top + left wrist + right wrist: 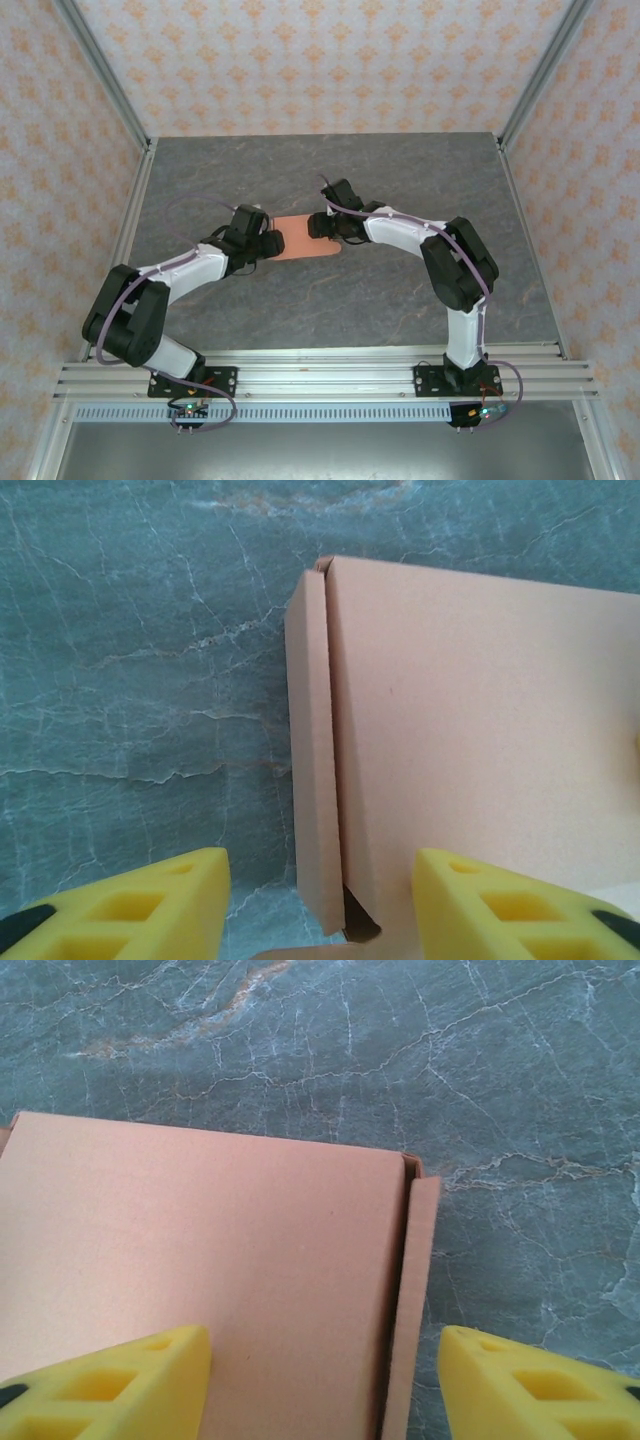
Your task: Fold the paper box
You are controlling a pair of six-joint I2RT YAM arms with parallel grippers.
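Grey marbled tabletop [400, 300] lies under my two arms, whose bases are bolted to an aluminium rail [320, 372] at the near edge. From there both arms bend inward to the middle of the table, where the paper box [305, 244] lies flat, a salmon-orange rectangle with plain faces, its lid down but its front flap still sticking out. With its lid down, it hides its inside. My left gripper [268, 243] is at the box's left end and my right gripper [328, 226] is at its far right corner, so the box lies between them.

On the left wrist camera my left gripper [320, 885] stands wide. Its yellow fingers [140, 905] straddle the box's [480, 740] edge, one over bare table and the other over the top panel. A narrow side flap [310, 750] runs along that edge, gaping slightly at the near corner.

On the right wrist camera my right gripper [325, 1365] is equally wide. One finger is over the box's [200, 1250] top panel, the other over the table beyond a second flap [415, 1290]. Whether any pad touches the card I cannot tell.

Farthest off, walls [320, 60] papered in a pale orange motif close the cell.
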